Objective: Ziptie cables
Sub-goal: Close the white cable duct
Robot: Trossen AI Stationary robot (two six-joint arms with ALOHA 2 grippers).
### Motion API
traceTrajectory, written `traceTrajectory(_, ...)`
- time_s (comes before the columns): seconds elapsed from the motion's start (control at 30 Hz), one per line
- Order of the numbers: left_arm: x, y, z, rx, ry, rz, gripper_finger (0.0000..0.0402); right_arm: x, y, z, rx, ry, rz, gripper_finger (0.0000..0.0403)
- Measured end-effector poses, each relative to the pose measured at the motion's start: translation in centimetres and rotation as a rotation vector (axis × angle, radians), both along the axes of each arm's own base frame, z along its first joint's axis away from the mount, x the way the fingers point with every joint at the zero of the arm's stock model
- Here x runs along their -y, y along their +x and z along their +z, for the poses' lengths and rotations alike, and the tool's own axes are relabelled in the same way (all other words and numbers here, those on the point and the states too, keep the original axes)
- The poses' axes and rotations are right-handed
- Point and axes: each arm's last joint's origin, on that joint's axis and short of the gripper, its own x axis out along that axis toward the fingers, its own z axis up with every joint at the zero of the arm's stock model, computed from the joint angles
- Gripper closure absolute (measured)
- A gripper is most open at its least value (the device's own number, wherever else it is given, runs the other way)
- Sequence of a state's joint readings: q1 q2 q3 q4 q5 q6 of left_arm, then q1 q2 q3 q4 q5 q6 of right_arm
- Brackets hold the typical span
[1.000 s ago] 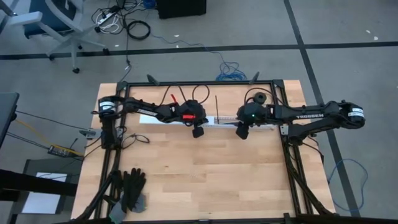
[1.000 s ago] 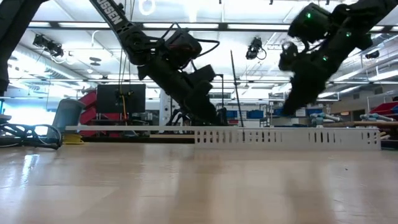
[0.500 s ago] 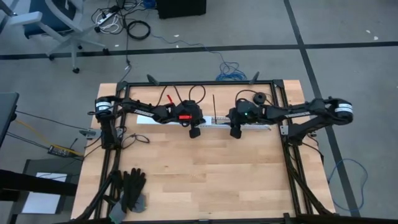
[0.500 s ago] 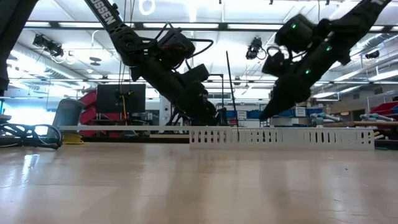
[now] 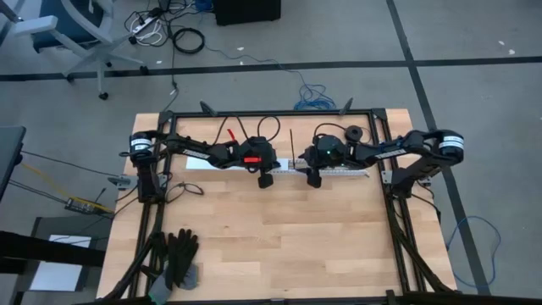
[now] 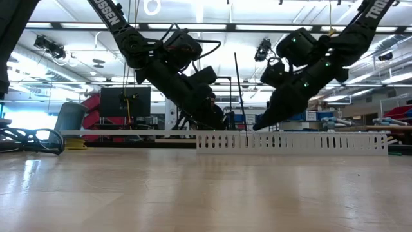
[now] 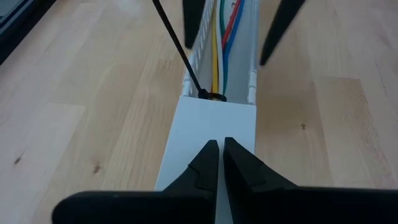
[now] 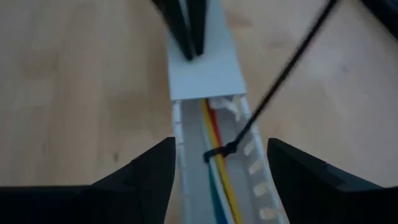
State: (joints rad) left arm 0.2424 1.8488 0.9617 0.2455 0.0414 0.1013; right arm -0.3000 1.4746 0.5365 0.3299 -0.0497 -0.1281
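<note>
A long white slotted channel (image 5: 343,169) lies along the table's far half. Part of it is closed by a plain white lid (image 7: 211,130). Yellow, green, red and blue cables (image 7: 225,37) lie in its uncovered part. A black ziptie (image 8: 217,152) loops them just past the lid's end, and its tail (image 5: 292,146) stands up. My left gripper (image 7: 221,152) is shut, its tips on the lid. My right gripper (image 8: 221,149) is open and low over the cables at the ziptie. One of its fingers stands on each side of the channel, and I see no touch. My left gripper has its shut fingertips (image 8: 188,46) set on the top of the channel's white lid (image 7: 214,124), a short way back from the lid's open end. The fingers slant down from the table's left and lie along the channel, which stays flat on the table.
Black gloves (image 5: 179,254) lie at the near left corner. A black round part (image 5: 351,133) sits at the far right, by the black frame rail (image 5: 385,152). The near half of the wooden top (image 5: 279,237) is free room.
My right gripper has moved toward the table's left along the channel and sunk, tipping to slant more toward the table's left, until it stands close to the ziptie and my left gripper. The channel has slid a little toward the table's left.
</note>
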Motion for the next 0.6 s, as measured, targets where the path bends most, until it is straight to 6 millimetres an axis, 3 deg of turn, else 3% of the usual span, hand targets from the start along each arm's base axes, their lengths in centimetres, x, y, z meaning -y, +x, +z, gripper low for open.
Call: traceTrajectory(0.6, 0.0, 0.0, 0.0, 0.000, -0.004, 0.008, 0.0402, 1.6, 1.2, -0.5, -0.071, -0.064, 0.163, 0.0158)
